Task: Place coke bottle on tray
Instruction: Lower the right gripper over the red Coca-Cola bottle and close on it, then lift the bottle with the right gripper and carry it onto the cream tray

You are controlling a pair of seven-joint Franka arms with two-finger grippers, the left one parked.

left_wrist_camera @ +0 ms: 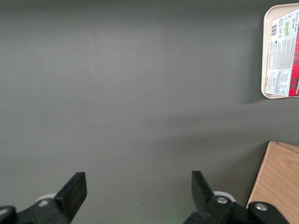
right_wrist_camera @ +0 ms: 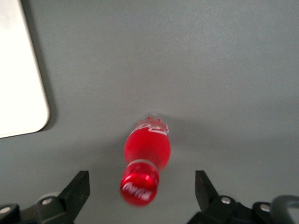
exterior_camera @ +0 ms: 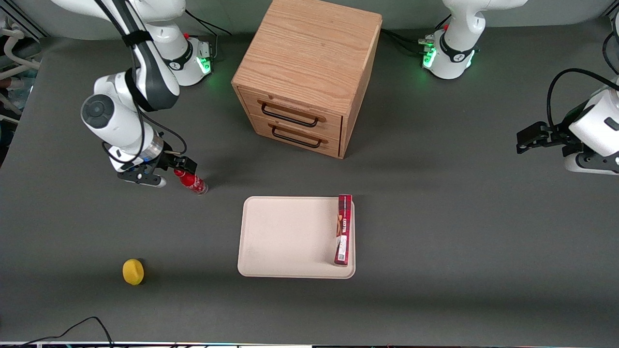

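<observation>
the coke bottle (exterior_camera: 191,181) stands on the dark grey surface (exterior_camera: 435,217) toward the working arm's end, well apart from the tray (exterior_camera: 285,237). in the front view it looks tilted, its red cap close to the gripper (exterior_camera: 157,174) and its clear base (exterior_camera: 202,188) nearer the tray. the right wrist view shows the coke bottle (right_wrist_camera: 145,158) seen from above its cap (right_wrist_camera: 139,188), with white lettering on the cap and on the red label.

the gripper (right_wrist_camera: 142,193) hangs just above the bottle with its jaws spread wide. the cap sits between the two black fingers (right_wrist_camera: 77,189) with clear gaps on both sides, so nothing is gripped.

the tray is cream-beige, rectangular with rounded corners, and lies flat on the surface nearer the front camera than the wooden drawer cabinet (exterior_camera: 307,77). a long red rectangular box (exterior_camera: 343,229) lies on the tray along the edge toward the parked arm's end; most of the tray floor around it is bare. a corner of the tray (right_wrist_camera: 18,84) also shows in the right wrist view, apart from the bottle.

the cabinet has two drawers with dark handles (exterior_camera: 290,116), both closed. a small yellow lemon-like object (exterior_camera: 133,271) rests on the surface toward the working arm's end, nearer the front camera than the bottle and well apart from it.
</observation>
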